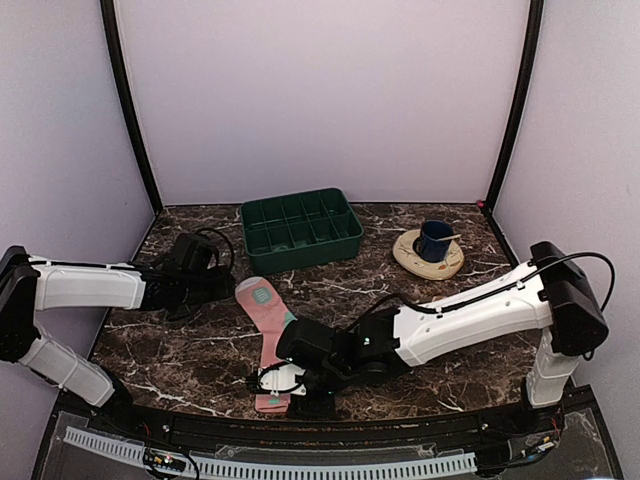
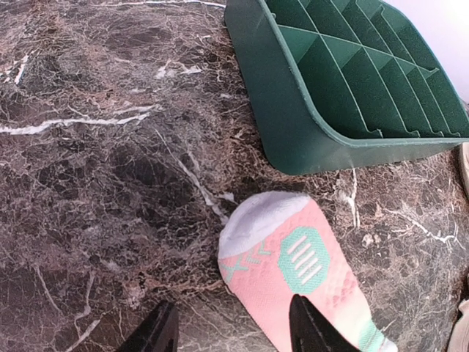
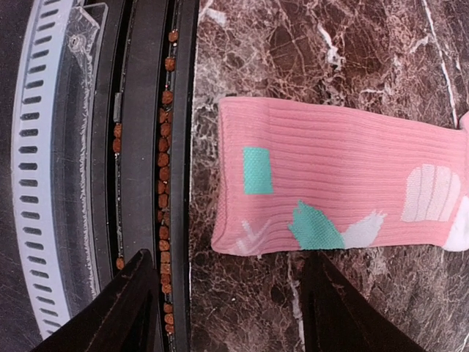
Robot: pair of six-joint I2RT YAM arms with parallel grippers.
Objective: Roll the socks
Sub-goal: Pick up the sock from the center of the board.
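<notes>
- Top view: a pink fabric sock w/ teal and white patches [image 1: 265, 320] is lying flat and full length on the dark marble table [image 1: 190, 350]. Its toe is pointing toward the green plastic divider tray [image 1: 300, 255], its cuff sitting near the table's near edge. The left gripper [image 1: 220, 285] is hovering just beside the toe end; the right gripper [image 1: 283, 380] is hanging over the cuff end. A blue cup [image 1: 434, 240] is sitting on a beige plate [image 1: 420, 265], well apart at back right.
- Left wrist view: the left gripper [image 2: 231, 334] is standing w/ jaws apart, gripping nothing. One fingertip [image 2: 308, 330] is overlapping the sock's edge; can't tell if it's touching. The white toe is lying near the tray's wall, not against it.
- Right wrist view: the right gripper [image 3: 234, 308] is holding its jaws wide, nothing between them. The cuff edge is lying just beyond the fingertips, close to the table's edge. The fabric is looking smooth, no fold or curl.
- Progress, my read: rolling isn't begun, as the sock is lying unrolled end to end. Approx the whole job is left: grab the cuff, roll toward the toe. A second sock isn't showing clearly in any view, so I can't place it.
</notes>
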